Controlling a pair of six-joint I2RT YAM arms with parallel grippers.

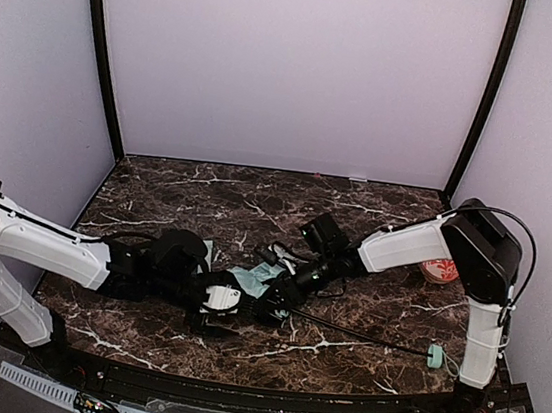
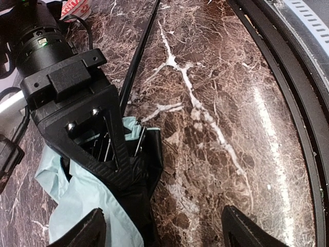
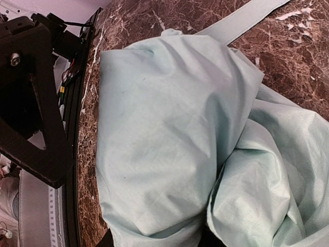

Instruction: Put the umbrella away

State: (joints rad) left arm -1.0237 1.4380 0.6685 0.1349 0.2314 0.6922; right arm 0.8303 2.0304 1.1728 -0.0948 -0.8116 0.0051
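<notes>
The umbrella [image 1: 250, 280] lies collapsed at the table's middle, its pale mint fabric [image 3: 169, 134] bunched over black lining and thin ribs. Its thin black shaft [image 1: 361, 335] runs right to the small mint handle [image 1: 436, 357] near the front edge. My right gripper [image 1: 277, 293] is shut on the bunched canopy, and fabric fills the space between its jaws [image 3: 157, 242]. In the left wrist view that black gripper [image 2: 77, 118] clamps the folds and ribs. My left gripper [image 2: 164, 234] stands open low over the marble beside the canopy's edge, holding nothing.
A small orange-and-white round object [image 1: 439, 272] sits at the right behind the right arm. The umbrella's flat mint strap [image 3: 241, 20] trails across the marble. The table's black front rim [image 2: 288, 77] runs close to the left gripper.
</notes>
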